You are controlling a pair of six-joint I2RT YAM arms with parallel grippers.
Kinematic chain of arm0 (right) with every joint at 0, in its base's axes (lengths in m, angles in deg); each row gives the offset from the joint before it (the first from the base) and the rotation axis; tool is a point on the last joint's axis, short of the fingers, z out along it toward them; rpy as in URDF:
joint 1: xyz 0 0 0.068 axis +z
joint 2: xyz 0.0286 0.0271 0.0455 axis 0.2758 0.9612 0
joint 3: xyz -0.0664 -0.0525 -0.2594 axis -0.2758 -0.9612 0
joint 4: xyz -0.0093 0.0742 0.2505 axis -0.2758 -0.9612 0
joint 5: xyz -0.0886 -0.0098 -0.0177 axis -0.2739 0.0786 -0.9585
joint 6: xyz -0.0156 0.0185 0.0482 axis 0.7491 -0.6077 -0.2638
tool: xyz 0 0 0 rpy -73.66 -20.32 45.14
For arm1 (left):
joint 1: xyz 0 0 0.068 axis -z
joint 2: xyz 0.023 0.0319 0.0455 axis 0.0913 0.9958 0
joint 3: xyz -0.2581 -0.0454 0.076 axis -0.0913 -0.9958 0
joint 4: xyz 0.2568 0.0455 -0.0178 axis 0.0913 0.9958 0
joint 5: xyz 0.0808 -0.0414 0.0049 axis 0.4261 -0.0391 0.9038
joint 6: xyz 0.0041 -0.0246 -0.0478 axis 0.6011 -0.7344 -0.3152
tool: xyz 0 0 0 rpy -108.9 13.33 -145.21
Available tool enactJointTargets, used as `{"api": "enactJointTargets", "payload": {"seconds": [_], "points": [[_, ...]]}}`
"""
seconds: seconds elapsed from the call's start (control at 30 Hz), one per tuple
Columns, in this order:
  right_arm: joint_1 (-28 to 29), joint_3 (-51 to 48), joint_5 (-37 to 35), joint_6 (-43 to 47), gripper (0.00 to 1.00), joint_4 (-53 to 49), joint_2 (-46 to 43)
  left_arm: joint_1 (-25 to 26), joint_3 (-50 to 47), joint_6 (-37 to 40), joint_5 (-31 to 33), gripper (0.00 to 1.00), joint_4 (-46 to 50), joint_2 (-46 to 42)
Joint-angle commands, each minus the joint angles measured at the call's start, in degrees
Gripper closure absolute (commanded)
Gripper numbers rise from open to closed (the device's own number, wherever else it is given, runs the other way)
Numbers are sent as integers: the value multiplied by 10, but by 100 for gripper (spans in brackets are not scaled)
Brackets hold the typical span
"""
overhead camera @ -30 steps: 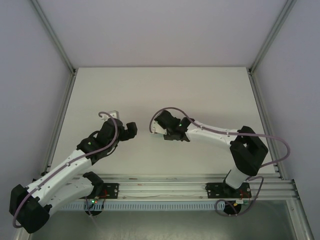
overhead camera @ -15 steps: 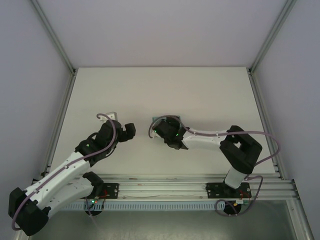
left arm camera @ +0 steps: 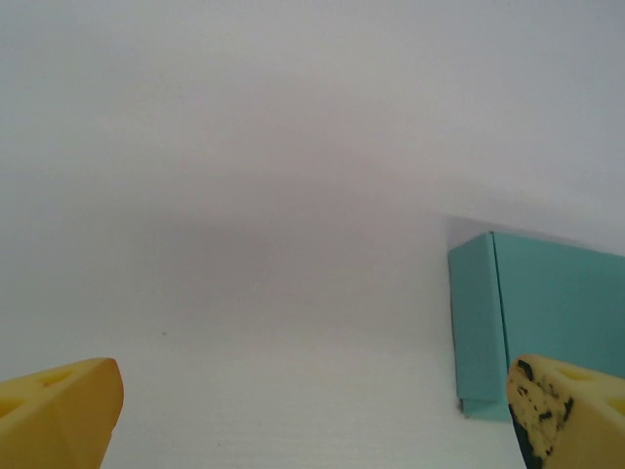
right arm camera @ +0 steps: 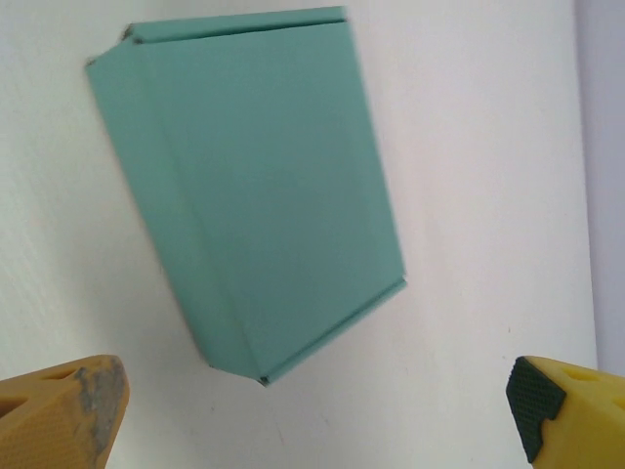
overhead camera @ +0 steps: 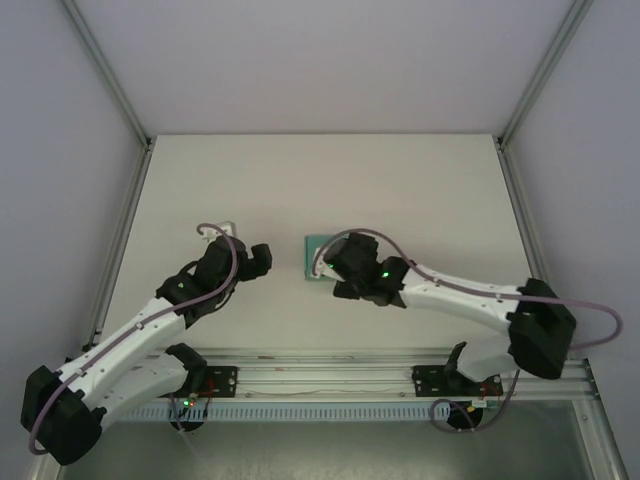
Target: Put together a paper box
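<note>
White table (overhead camera: pixel 300 180) underneath. Teal paper box (right arm camera: pixel 254 195) lying flat on it, just ahead of the right tool (right arm camera: pixel 312 410), spread wide, gripping nothing. Ahead and rightward of the left tool (left arm camera: pixel 312 420), likewise wide and empty.

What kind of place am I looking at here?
Probably a robotics lab test cell: a white table boxed in by an aluminium frame and blank walls, a left arm and right arm bolted to a rail, and a teal paper box on it.

White table (overhead camera: pixel 420 180): closed teal paper box (right arm camera: pixel 249 186) lies flat near middle, broad face up.
</note>
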Motion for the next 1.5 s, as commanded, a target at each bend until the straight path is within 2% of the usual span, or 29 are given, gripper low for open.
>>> {"api": "enactJointTargets", "payload": {"seconds": [0.0,0.17,0.23,0.33,0.4,0.53,0.63,0.7,0.77,0.83,0.87,0.9,0.93,1.0,1.03,1.07,1.1,1.13,1.17,1.2,1.23,1.27,1.3,1.33,1.4,1.47], "points": [[-67,-25,34,-108,0,41,-65,-44,11,30,11,0,-65,11],[-218,-109,56,-302,0,147,-169,-182,0,69,-17,0,-144,33],[-285,-157,61,-353,0,195,-203,-236,-24,101,-13,0,-213,40],[-384,-212,87,-402,0,255,-221,-284,-58,145,8,0,-308,57],[-431,-247,109,-404,0,317,-214,-291,-85,194,33,0,-386,82],[-472,-296,110,-382,0,454,-153,-293,-109,266,21,0,-487,158],[-493,-308,119,-373,0,535,-90,-294,-123,282,19,0,-564,223],[-499,-332,126,-372,0,635,-51,-294,-139,298,14,0,-645,266],[-501,-340,134,-362,0,688,-19,-294,-105,301,2,0,-585,279],[-502,-333,131,-360,0,729,25,-294,-99,317,-17,0,-601,296],[-505,-322,122,-366,0,711,27,-294,-93,321,-26,0,-584,295],[-512,-310,127,-374,0,663,14,-295,-101,333,-34,0,-611,297],[-523,-311,144,-380,0,669,18,-295,-113,344,-32,0,-639,296],[-541,-327,146,-402,0,707,32,-310,-168,334,-47,0,-770,331],[-550,-343,158,-406,0,756,56,-312,-187,339,-49,0,-859,369],[-552,-350,160,-408,0,828,95,-312,-188,347,-55,0,-879,382],[-552,-336,154,-412,0,817,101,-313,-165,334,-58,0,-765,349],[-555,-301,146,-417,0,702,73,-313,-159,334,-54,0,-770,349],[-564,-286,158,-427,0,669,77,-312,-180,344,-56,0,-845,369],[-577,-305,171,-441,0,738,94,-312,-179,338,-47,0,-837,369],[-579,-303,160,-446,0,729,90,-312,-165,332,-46,0,-777,350],[-579,-290,157,-444,0,683,79,-312,-163,333,-45,0,-775,352],[-579,-291,158,-443,0,686,80,-312,-175,338,-46,0,-822,364],[-579,-299,158,-444,0,715,87,-312,-174,339,-46,0,-823,364],[-579,-296,159,-443,0,700,83,-313,-164,333,-47,0,-778,351],[-579,-295,160,-442,0,701,83,-312,-172,337,-46,0,-809,360]]}}
